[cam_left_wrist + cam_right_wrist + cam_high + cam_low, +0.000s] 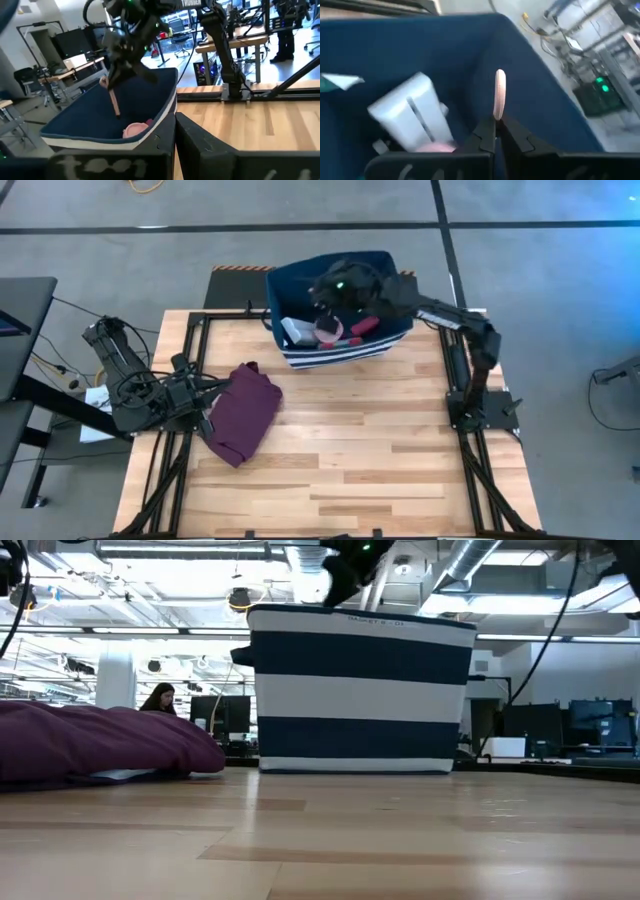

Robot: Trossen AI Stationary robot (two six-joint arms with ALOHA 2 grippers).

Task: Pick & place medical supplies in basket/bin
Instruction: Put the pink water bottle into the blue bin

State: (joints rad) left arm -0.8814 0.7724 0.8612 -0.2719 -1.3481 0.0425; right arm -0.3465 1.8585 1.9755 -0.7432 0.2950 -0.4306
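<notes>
The dark-blue bin with white stripes (pixel 335 356) (pixel 360 690) stands at the table's far side. My right gripper (pixel 497 122) (pixel 111 82) hovers over its open top, shut on a slim pinkish-tan strip (pixel 500 92) (pixel 115 102). Down in the bin lie a white box (pixel 412 117) (pixel 295 330), a pink round disc (pixel 328 332) (pixel 135 130) and a reddish piece (pixel 362 328). My left gripper (pixel 205 405) (pixel 175 122) waits shut at the table's left, beside the maroon cloth (pixel 243 412). My right gripper pinches the strip by one end (pixel 498 116) between its two fingertips. The fingers slant downward into the bin's mouth. The strip is lifted clear and hangs below the fingers inside the bin (pixel 100 120), above the things on its floor.
The maroon cloth (pixel 100 745) lies bunched on the table's left half, resting on the wood. Bare wooden table (pixel 380 440) stretches from the bin to the near edge. Black frame rails run along both sides. A person sits far off in the room (pixel 160 698).
</notes>
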